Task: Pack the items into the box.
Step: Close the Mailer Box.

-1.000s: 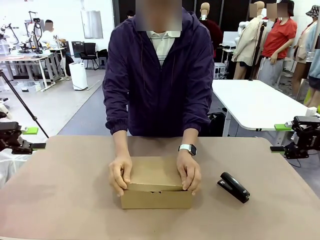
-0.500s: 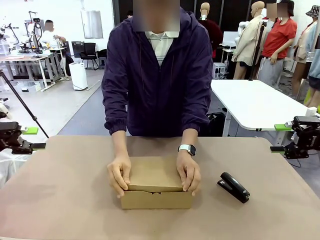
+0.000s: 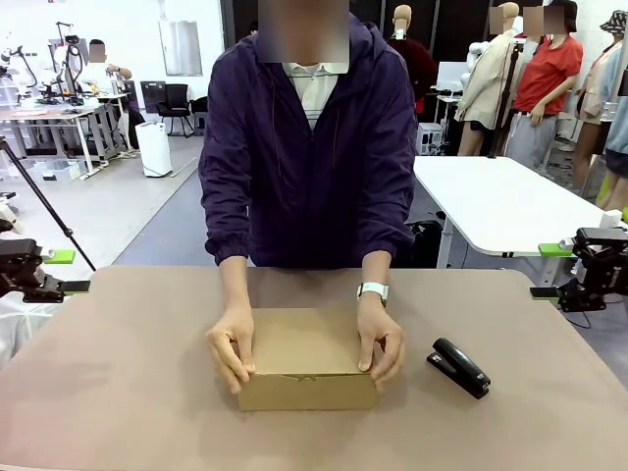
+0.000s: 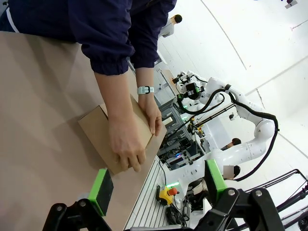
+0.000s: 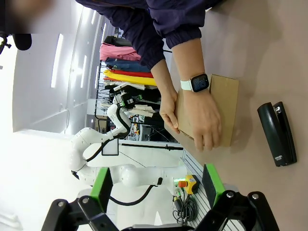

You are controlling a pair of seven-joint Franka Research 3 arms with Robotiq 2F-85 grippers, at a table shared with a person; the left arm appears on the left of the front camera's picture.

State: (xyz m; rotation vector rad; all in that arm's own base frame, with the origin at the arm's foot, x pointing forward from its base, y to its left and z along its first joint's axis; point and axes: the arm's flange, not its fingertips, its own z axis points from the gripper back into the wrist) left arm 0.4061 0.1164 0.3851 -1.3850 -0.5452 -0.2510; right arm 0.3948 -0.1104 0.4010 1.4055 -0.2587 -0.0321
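Sits near the middle of the tan surface (image 3: 128,392), the cardboard box (image 3: 304,361), lid folded down flat, so whatever lies inside stays hidden. Pressed against its sides, the person's two hands: one (image 3: 233,345) at the box's 9 o'clock edge, the other (image 3: 382,340), with a pale watch (image 3: 372,290) on the wrist, at its 3 o'clock edge; fingers curl over the front corners and cover them. Lying apart from the box at about 3 o'clock, a black stapler (image 3: 458,366).

Parked at the surface's 9 o'clock rim, the left claw (image 3: 61,272), partly cut off by the frame edge; in its wrist view the left claw (image 4: 156,185) stands released, green pads wide apart with nothing between. Parked at the 3 o'clock rim, the right claw (image 3: 549,270), small and hard to read from the front; in its wrist view the right claw (image 5: 156,185) likewise stands released and empty, box and stapler well beyond its pads.
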